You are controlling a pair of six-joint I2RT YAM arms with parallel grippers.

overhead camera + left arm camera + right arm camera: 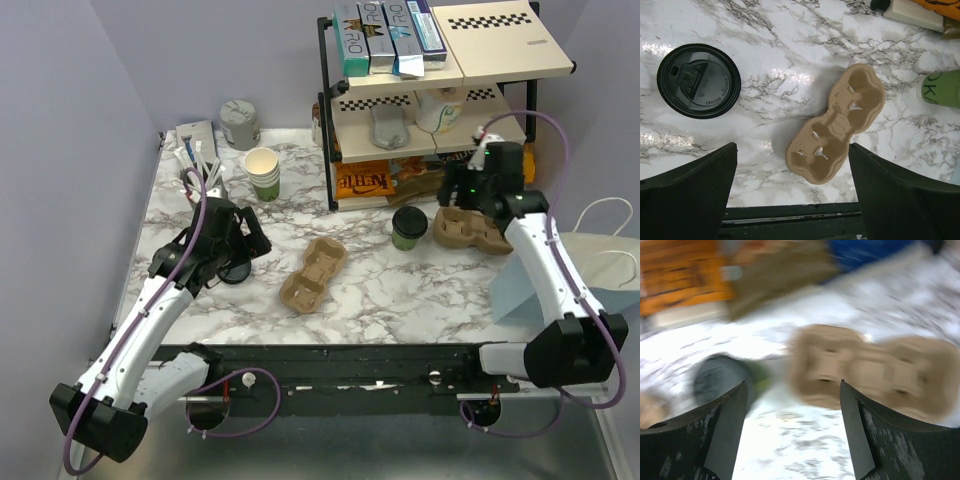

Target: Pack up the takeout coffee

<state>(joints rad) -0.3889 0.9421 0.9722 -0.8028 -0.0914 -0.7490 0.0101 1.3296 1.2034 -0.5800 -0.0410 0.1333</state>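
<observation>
Coffee (409,227) is upright on the table (400,295), mid-right, just left of the right tray (468,228). Touching it or not, I can't tell.

My right claw (792,390) hangs over that tray, jaws apart, nothing in them. I'd slide it left, centre over the cup, drop low and pinch the wall gently so the paper doesn't crush.

Left claw (792,150) is wide and empty by the loose lid (698,80), with the other tray (836,131) to its right.

Right wrist view is badly smeared. The cup's just a dark blob and the tray wells are mush.
</observation>
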